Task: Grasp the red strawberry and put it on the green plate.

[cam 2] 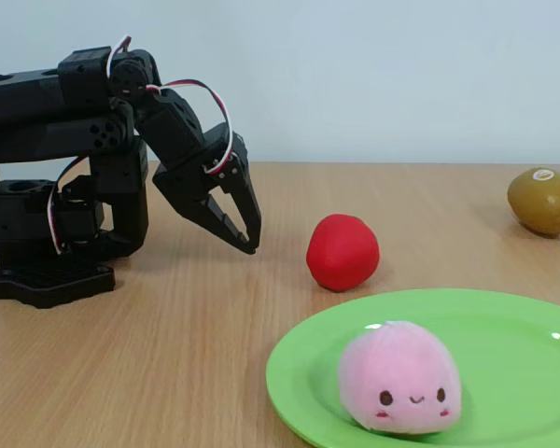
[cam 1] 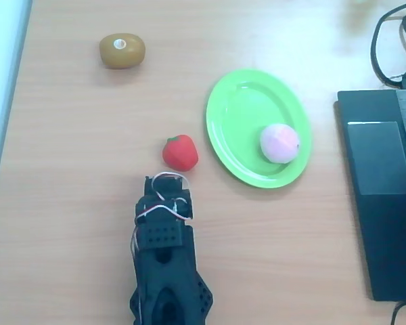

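One red strawberry [cam 2: 343, 252] beside one green plate [cam 2: 504, 327] with one pink ball [cam 2: 400, 389]; gripper [cam 2: 247, 235] empty, jaws nearly together.

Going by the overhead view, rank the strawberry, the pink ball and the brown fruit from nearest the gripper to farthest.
From the gripper:
1. Red strawberry, just ahead of the fingers, on the table.
2. Pink ball, to the right, on the green plate.
3. Brown fruit, far up the table, top left.
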You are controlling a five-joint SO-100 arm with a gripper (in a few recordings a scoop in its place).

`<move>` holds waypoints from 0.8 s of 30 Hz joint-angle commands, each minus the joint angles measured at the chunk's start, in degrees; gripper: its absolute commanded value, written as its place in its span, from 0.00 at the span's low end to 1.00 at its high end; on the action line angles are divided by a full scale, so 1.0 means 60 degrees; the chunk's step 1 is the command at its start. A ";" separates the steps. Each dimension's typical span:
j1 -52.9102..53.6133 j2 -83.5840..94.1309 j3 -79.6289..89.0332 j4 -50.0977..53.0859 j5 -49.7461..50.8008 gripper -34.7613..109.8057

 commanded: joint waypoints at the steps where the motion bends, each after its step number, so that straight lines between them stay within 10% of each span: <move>1: -0.0161 0.0220 0.0000 0.0132 0.0073 0.18; 24: 0.0000 -0.0571 -0.0937 -0.0234 -0.0234 0.18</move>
